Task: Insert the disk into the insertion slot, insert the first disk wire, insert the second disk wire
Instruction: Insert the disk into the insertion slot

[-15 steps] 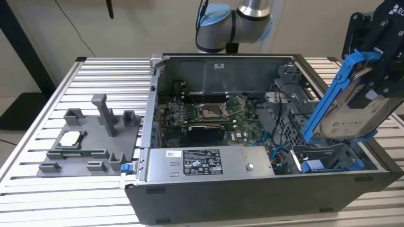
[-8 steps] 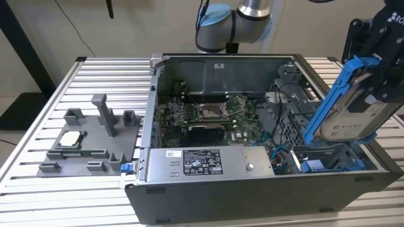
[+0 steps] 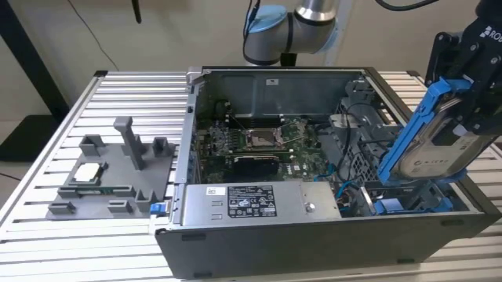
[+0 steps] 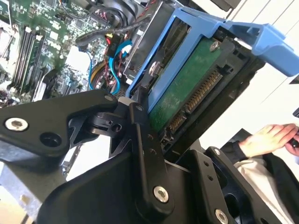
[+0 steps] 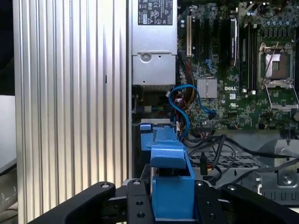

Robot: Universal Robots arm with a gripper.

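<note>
Starting at the exterior view's left, you are seeing a grey fixture (image 3: 110, 176) lying on the slatted table (image 3: 70, 249), well apart from the work. Beside it the open computer case (image 3: 314, 249) is sitting with its silver power supply box (image 3: 251, 202) along the near wall and the motherboard (image 3: 259, 141) lying behind that. Toward the exterior view's right, your gripper (image 3: 467, 114) is clenching the disk (image 3: 439, 150) by its blue carrier frame, with black fingers (image 5: 212, 205) pressing on either side of the frame in the first wrist view. The disk is hanging steeply tilted, its lower end pointing down just above the insertion slot (image 3: 412, 205) and its blue rails in the case's corner; you cannot tell whether they are touching. In the second wrist view the disk's green board is facing the camera, and a person's hand (image 4: 264, 140) is resting outside the case
</note>
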